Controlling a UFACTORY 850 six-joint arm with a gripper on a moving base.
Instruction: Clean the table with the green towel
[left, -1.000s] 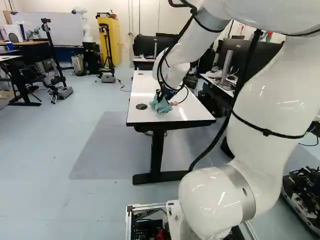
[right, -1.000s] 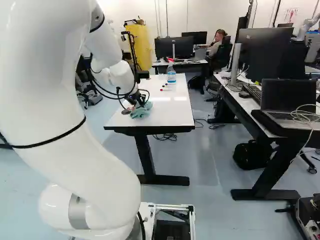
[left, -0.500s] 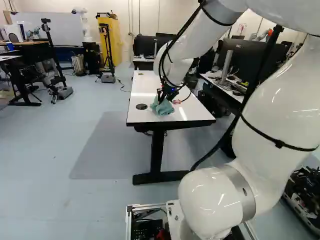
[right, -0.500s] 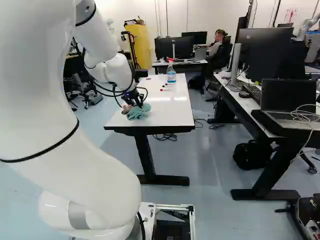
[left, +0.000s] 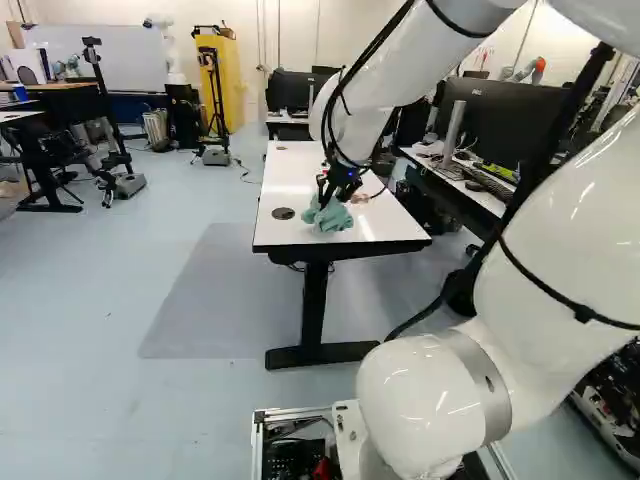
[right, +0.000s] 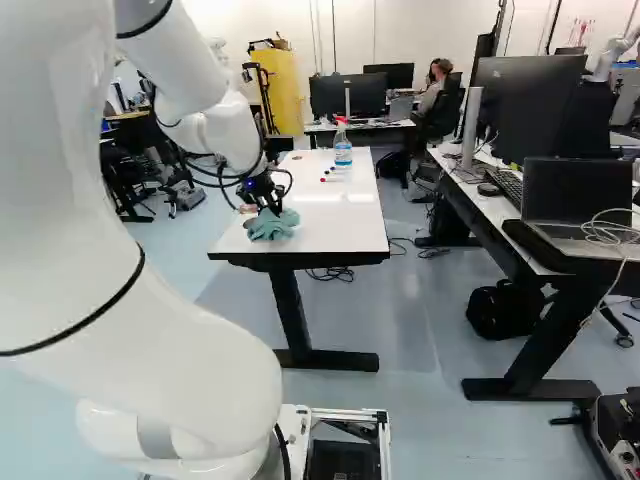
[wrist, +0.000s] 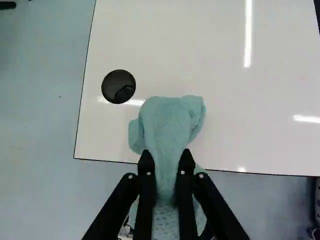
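At the near end of the white table (left: 297, 190), my gripper (left: 333, 192) points down at the green towel (left: 330, 216). The same bunched towel (right: 270, 226) lies on the tabletop close to its near edge in the right base view. In the wrist view the gripper (wrist: 166, 154) has towel (wrist: 167, 122) squeezed between its two black fingers, touched from both sides. One rounded fold spreads ahead of the fingertips over the white surface, and more cloth hangs between and behind the fingers. The pads are hidden.
A round black cable cap (wrist: 118, 86) sits in the tabletop beside the towel. Farther along stand a spray bottle (right: 342, 147) and several markers (right: 330, 179). A desk with a laptop (right: 575, 205) is at the right. Another robot (left: 168, 50) stands at the back.
The arm has drawn back a little toward the base, and the held towel has slid with it toward the table's near edge. The base has stayed in place.
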